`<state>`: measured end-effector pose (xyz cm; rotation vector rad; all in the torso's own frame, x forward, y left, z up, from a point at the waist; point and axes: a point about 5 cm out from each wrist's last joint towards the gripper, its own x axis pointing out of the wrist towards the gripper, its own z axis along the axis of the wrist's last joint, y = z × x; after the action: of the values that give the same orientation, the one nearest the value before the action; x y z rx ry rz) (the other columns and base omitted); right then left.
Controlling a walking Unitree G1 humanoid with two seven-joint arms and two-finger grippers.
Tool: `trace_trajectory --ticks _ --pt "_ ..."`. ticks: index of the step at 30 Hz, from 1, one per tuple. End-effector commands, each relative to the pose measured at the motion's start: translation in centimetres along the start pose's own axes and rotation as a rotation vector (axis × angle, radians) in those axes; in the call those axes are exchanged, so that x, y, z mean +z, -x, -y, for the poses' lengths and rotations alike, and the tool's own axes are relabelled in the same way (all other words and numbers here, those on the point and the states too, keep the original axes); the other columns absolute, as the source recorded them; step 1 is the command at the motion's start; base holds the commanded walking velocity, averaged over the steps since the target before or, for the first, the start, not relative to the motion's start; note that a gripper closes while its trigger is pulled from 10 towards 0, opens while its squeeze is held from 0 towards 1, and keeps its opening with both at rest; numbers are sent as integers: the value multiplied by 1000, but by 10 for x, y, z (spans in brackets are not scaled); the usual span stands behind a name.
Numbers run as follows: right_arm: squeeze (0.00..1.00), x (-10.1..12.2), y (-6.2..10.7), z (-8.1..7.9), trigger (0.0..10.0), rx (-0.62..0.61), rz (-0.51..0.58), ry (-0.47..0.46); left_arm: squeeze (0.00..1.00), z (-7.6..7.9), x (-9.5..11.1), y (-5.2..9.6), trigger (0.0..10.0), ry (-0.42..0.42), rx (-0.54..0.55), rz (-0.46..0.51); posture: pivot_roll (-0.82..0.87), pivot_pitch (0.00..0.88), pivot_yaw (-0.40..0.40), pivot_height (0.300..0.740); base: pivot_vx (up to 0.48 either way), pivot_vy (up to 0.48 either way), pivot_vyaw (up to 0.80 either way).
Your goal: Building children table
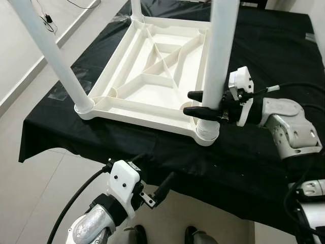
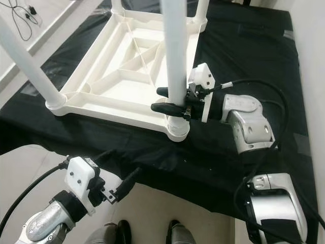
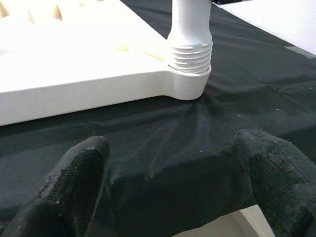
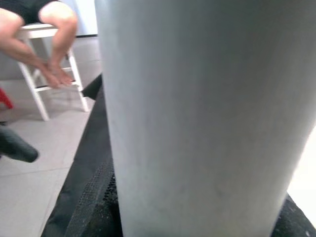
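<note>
Fingers of the right hand (image 1: 199, 102) clasped the white cylindrical plastic leg (image 1: 219, 56) just above its ribbed threaded base, which sat in the near corner socket of the upturned white plastic tabletop (image 1: 152, 76) on the black-draped surface (image 1: 264, 152). Leg-fitting was evidently in hand; whether the thread was fully home I could not tell. Next would likely come more twisting, keeping the leg upright. The left hand (image 1: 158, 193) hung open and empty near the surface's edge.
</note>
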<state>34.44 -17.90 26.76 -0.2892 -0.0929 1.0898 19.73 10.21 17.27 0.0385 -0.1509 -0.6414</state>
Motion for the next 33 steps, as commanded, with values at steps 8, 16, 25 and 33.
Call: trace_trajectory --ticks 8,16,25,33 --pt "0 -77 17 -30 10000 -484 -169 -336 0 2 -5 4 10000 2 -11 -17 41 301 -3 740 0 0 0" --pt "0 -87 20 -100 10000 -1113 -169 -314 0 -2 -8 4 10000 2 -28 -25 30 282 31 740 0 0 0" --pt "0 -68 -2 -94 10000 -1100 -98 -218 0 -6 -9 3 10000 -14 -46 -32 42 272 59 740 0 0 0" --pt "0 -64 -5 -85 10000 -1163 -50 -264 0 -11 -10 1 10000 -30 -39 -29 51 266 66 740 0 0 0"
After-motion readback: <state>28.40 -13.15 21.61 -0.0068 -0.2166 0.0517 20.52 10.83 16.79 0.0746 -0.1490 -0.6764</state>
